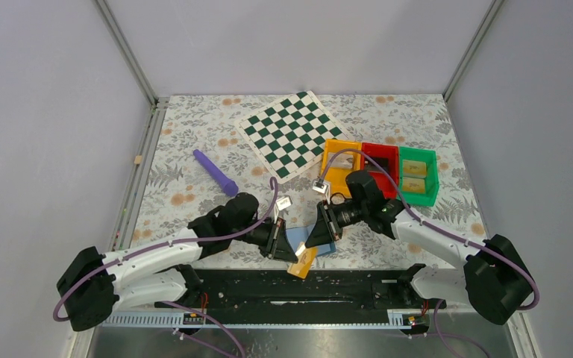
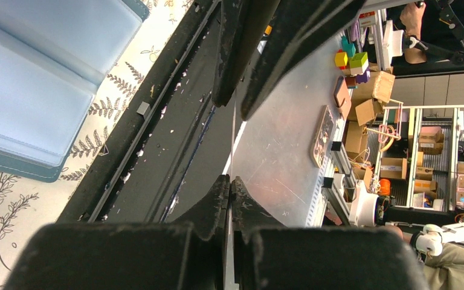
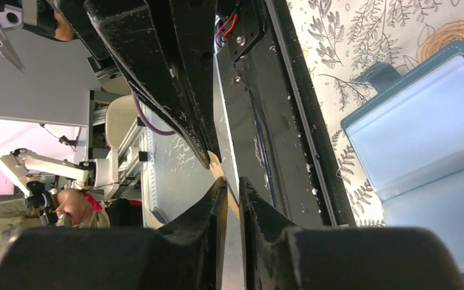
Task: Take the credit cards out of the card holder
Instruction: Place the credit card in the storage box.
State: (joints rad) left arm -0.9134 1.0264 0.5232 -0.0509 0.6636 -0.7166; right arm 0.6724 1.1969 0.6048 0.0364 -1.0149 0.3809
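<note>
The left tool (image 2: pixel 231 181) is clenched on the thin edge of a yellow-gold credit card (image 1: pixel 302 262). The right tool (image 3: pixel 232 188) brackets the same card, but whether it is pressing on it cannot be told. The card sits just beside the near edge of the card holder (image 1: pixel 325 248), which lies open on the bench (image 1: pixel 194 142).

Bright, even from above, soft shadows on the counter (image 1: pixel 418 119); blurs on the near pincer fingers (image 2: pixel 214 202) in wrist views.
</note>
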